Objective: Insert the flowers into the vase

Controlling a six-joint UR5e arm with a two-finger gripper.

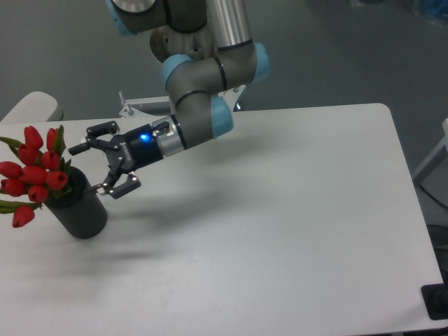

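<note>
The flowers (33, 172) stand in the vase (80, 208) at the far left of the white counter (280, 231), their stems down in the bore and the red buds fanning out to the left above the rim, with one bud drooping low past the vase's left side and green leaves showing among them. The vase sits upright, a dark cylinder near the counter's left edge. The claw (101, 165) is just to the right of the bunch, its two fingers spread wide apart and gripping nothing; the upper finger (100, 129) points left above the vase's rim level, and the lower finger (119, 187) hangs just beside the vase's upper right side, apart from the flowers. A blue light glows on the wrist (143, 137) behind the claw, and the grey arm with pale blue joints (203, 105) reaches in from the top.
</note>
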